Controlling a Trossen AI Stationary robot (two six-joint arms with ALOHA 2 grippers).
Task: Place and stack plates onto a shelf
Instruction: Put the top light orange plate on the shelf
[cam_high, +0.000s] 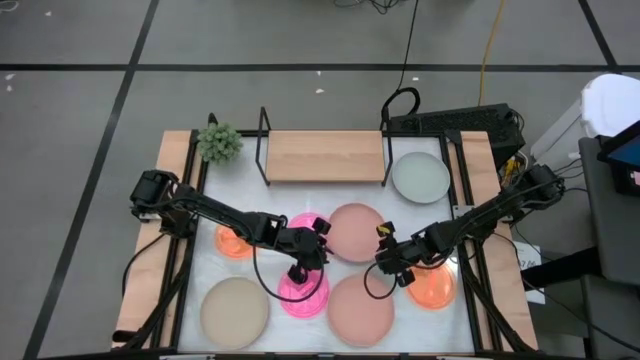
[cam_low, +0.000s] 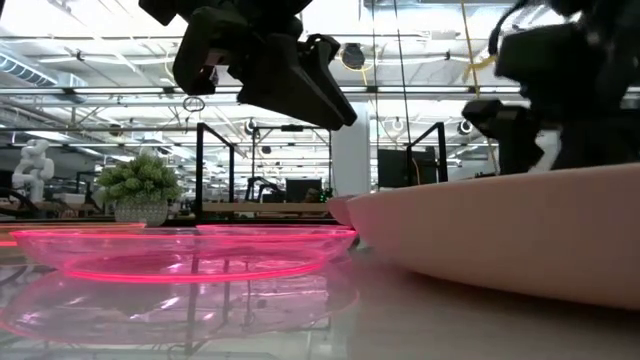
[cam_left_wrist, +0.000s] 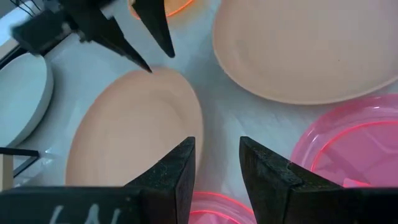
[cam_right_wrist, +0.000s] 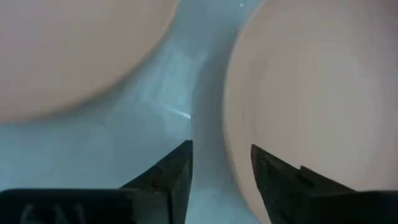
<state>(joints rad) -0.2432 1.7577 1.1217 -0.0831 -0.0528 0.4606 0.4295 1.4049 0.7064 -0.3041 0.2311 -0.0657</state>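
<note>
The shelf (cam_high: 325, 156), a light-wood board on a black wire frame, stands empty at the table's far side. Two dusty pink plates (cam_high: 357, 232) (cam_high: 360, 310), a beige plate (cam_high: 235, 312), a pale grey plate (cam_high: 420, 178), two hot pink plates (cam_high: 304, 292) (cam_high: 296, 222) and two orange plates (cam_high: 235, 243) (cam_high: 432, 286) lie flat on the white tabletop. My left gripper (cam_high: 322, 242) (cam_left_wrist: 217, 155) is open and empty above the hot pink plates, pointing toward the dusty pink ones. My right gripper (cam_high: 383, 262) (cam_right_wrist: 222, 158) is open and empty over the bare strip between the two dusty pink plates.
A small potted plant (cam_high: 219, 142) stands at the far left, beside the shelf. A black keyboard (cam_high: 455, 122) and cables lie beyond the far right corner. Wooden side rails (cam_high: 150, 240) run along the table's left and right edges. Plates lie over most of the near half.
</note>
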